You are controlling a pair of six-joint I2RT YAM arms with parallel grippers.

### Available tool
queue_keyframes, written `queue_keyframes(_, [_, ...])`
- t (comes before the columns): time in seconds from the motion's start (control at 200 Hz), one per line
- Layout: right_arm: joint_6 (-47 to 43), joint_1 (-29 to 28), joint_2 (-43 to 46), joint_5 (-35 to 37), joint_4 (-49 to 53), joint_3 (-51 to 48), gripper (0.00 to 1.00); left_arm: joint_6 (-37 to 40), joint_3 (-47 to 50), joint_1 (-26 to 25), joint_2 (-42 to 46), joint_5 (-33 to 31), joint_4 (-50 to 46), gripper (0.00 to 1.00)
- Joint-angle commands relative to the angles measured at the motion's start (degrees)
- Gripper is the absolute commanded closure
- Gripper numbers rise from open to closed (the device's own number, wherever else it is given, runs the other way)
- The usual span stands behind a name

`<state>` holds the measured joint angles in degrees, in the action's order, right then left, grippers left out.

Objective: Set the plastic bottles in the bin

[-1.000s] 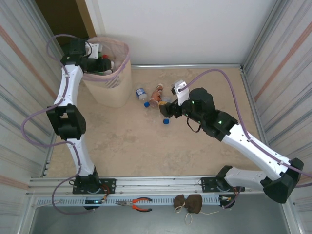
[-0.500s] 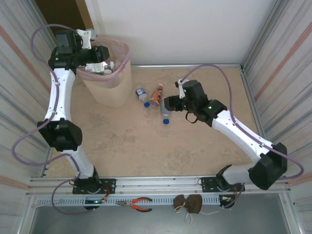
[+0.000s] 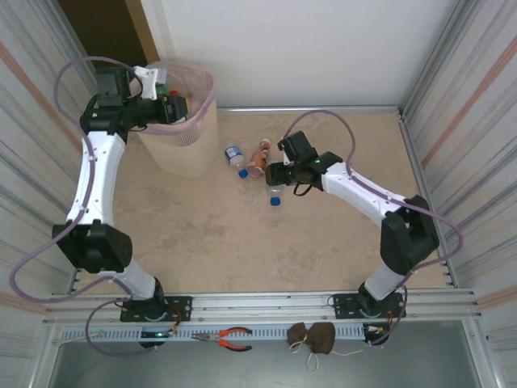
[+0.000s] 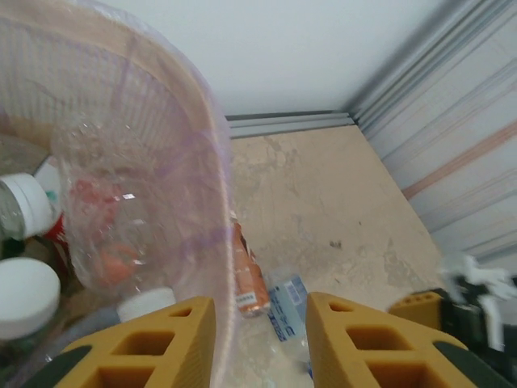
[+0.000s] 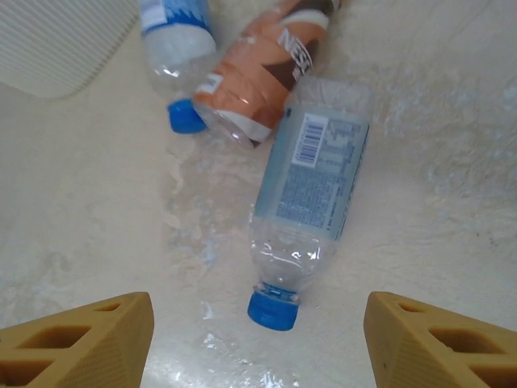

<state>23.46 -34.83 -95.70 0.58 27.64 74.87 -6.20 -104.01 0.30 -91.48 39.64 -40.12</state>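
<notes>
Your right gripper [image 5: 257, 339] stands spread above the clear blue-capped bottle [image 5: 311, 192] lying right of the bin [image 3: 182, 145], so lower and close on it, while your left gripper [image 4: 260, 339], partly open and empty, hangs at the bin's rim.

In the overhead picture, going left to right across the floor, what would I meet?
The beige bin → the blue-labelled bottle → the orange-labelled bottle → the clear bottle with a blue cap → the right gripper hovering over that clear bottle.
</notes>
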Motion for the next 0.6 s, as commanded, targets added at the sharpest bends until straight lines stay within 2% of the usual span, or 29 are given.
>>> queue_keyframes(0.0, [3.55,0.31,-3.97,-0.67,2.11,1.98,0.33,0.74,2.38,-0.05,5.43,1.25,0.56,0.63])
queue_keyframes(0.311, [7.40,-0.67,-12.17,-2.56,-0.95,-0.08,0.37,-0.65,7.16,-0.08,10.07,2.18,2.53,0.62])
queue_keyframes(0.596, [8.34,-0.85,-16.24,-2.53,-3.37,-1.86,0.48,-1.36,8.79,-0.05,11.14,2.75,3.62,0.62])
